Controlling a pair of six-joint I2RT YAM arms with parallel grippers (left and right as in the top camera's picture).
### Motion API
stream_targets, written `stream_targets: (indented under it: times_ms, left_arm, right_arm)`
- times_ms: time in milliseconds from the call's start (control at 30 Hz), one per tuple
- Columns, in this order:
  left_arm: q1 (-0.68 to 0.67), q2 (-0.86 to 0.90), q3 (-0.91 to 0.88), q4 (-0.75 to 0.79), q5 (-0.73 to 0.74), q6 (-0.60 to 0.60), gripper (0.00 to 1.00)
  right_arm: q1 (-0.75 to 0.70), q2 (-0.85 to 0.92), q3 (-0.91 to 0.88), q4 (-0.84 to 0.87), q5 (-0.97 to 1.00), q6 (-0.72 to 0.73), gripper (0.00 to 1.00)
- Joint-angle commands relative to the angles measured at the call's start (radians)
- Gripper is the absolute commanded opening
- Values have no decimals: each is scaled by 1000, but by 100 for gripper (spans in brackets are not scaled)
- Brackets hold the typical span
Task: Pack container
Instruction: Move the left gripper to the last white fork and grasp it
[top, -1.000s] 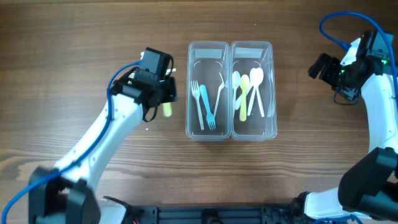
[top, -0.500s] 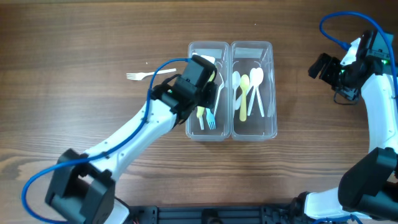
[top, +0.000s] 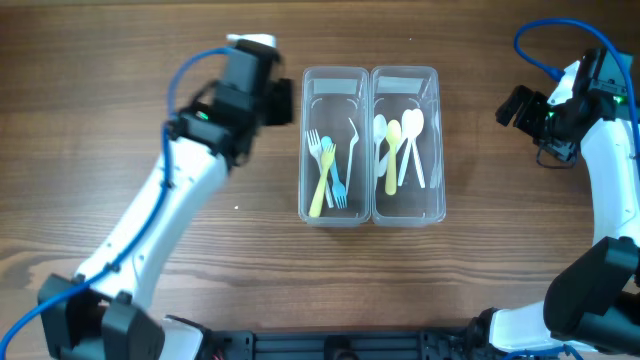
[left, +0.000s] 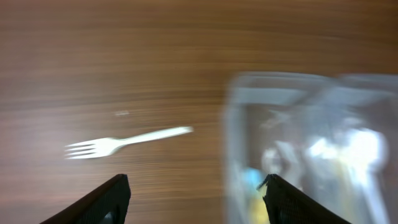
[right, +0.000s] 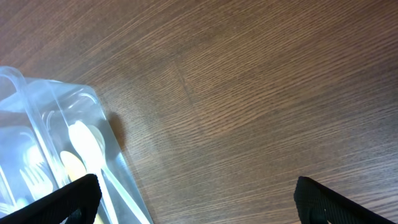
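Two clear containers stand side by side. The left container (top: 335, 75) holds blue, white and yellow forks, the yellow fork (top: 322, 180) lying slanted. Pale spoons (top: 400, 145) lie in the right container (top: 405, 75). My left gripper (top: 270, 100) hovers just left of the containers, open and empty (left: 196, 202). A white fork (left: 124, 143) lies on the table ahead of it in the blurred left wrist view; the arm hides it from overhead. My right gripper (top: 525, 105) hangs far right, wide open (right: 199, 202) over bare wood.
The wooden table (top: 120, 100) surrounds the containers. A corner of the spoon container (right: 56, 143) shows at the left of the right wrist view. Parts of both containers show at the lower right of the left wrist view.
My left gripper carried the yellow fork over the left container, let it go, and swung back left, opening. The yellow fork now lies among the forks. The right arm stayed still.
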Motion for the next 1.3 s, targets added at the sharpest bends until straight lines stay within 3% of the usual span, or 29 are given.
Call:
stream_targets:
  times_ms: [0,100,267,333,400,733,933,1067,1100,1167,1267]
  left_arm:
    - [170,80,-2,2,74,201,72]
    - [236,122,-2,0,185,423,65]
    - [240,151,-2,28,226,960,58]
    - [240,167,-2,47,227,1088,55]
    - [241,197,-2,60,227,1128,56]
    - [253,350,36,-2,184,1211,67]
    - [256,404,140,-136,211,1167,74]
    - [262,405,151,-92,240,965,83]
    - [261,405,151,-91,262,941,83]
    - [259,404,151,-90,268,900,96]
    - [259,404,151,-82,272,807,100]
  right_arm:
    - [0,8,-4,2,-5,23,100]
    - [0,8,-4,-3,-5,29,100]
    - [0,8,-4,-15,-5,28,100]
    - [0,8,-4,-14,-5,29,100]
    - [0,8,-4,-13,-5,29,100]
    - [0,8,-4,-22,-5,29,100]
    - [0,8,-4,-32,-5,29,100]
    - [0,8,-4,-48,-5,29,100]
    - [0,8,-4,-50,-5,29,100]
    - [0,8,-4,-50,-5,29,100]
    - [0,8,-4,-47,-5,29,100]
